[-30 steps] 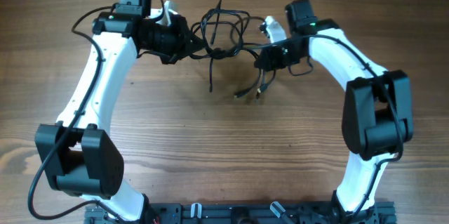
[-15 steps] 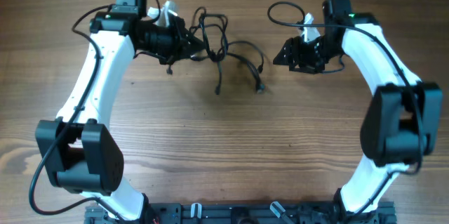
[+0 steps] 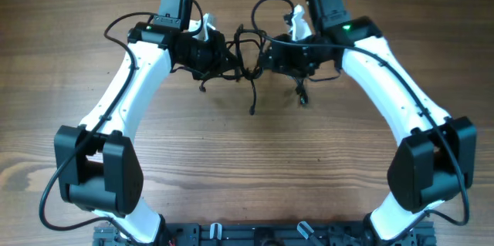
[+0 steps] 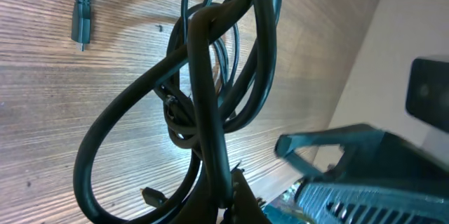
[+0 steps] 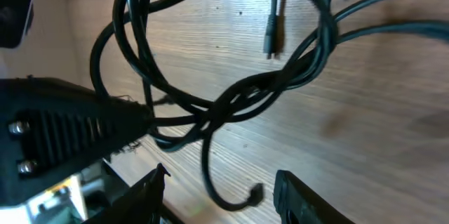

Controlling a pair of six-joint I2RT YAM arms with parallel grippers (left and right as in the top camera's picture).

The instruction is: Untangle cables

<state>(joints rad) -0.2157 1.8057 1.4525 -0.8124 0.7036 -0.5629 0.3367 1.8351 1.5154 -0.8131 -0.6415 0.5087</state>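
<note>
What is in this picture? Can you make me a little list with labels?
cables: black tangle, knotted in loops
where: between the two arms, over the far middle of the wooden table
left gripper: shut on the cables
right gripper: open, right beside the tangle
loose ends: at least three cable ends trail out of the tangle
untangled yet: no

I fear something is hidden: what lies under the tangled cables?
Under the cables, only bare wooden table shows, with a loose plug to one side. The part beneath the left pincer is covered by it.
</note>
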